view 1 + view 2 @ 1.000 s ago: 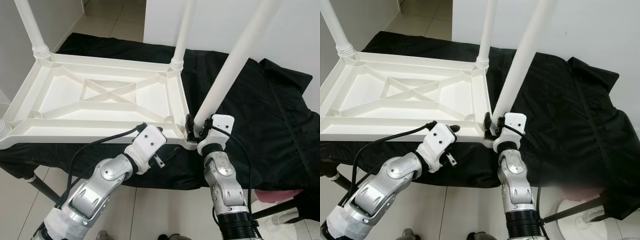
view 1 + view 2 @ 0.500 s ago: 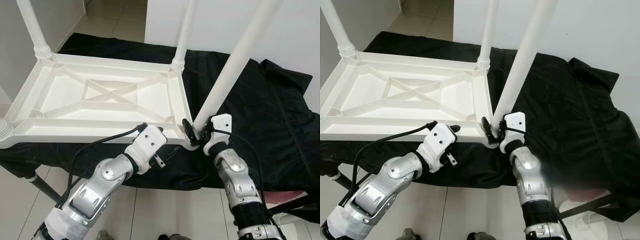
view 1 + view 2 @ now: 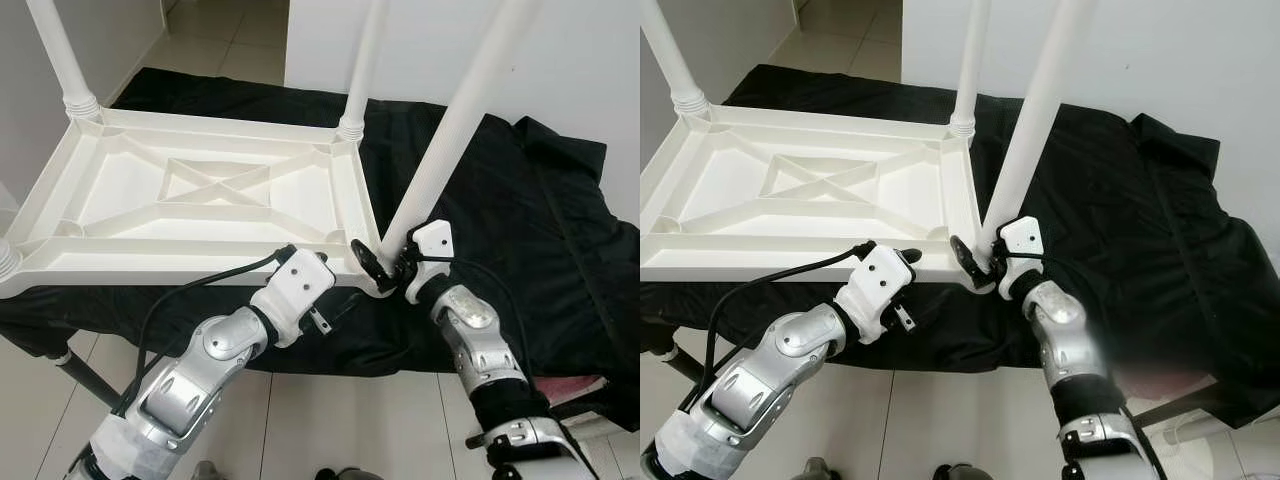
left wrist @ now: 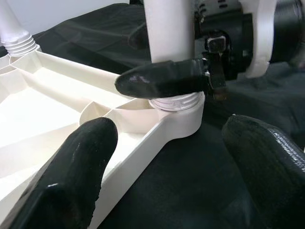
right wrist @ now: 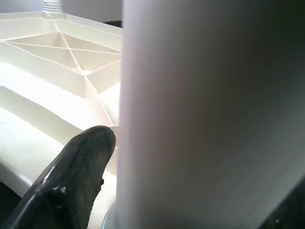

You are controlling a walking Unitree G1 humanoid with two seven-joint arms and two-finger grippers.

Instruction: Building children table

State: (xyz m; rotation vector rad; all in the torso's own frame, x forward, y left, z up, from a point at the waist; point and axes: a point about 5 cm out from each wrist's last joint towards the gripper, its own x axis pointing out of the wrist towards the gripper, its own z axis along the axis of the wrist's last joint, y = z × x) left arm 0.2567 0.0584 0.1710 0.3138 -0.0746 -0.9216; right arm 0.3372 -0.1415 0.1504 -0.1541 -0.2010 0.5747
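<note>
1. Right gripper [image 3: 388, 268] open round the leg [image 3: 452, 135] at its base, for turning into the corner socket.
2. Left gripper [image 4: 162, 171] spread wide beside that corner.
3. Tabletop [image 3: 190, 190] upside-down on black cloth [image 3: 520, 220], sockets upward.

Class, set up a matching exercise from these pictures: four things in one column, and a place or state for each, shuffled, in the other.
1. right end effector
2. left end effector
3. black cloth
4. white tabletop

A. lying upside down, ribs showing
B. draped under the table parts
C. open round the near-corner leg
D. open, near the tabletop's front edge

Pairs: 1-C, 2-D, 3-B, 4-A
</note>
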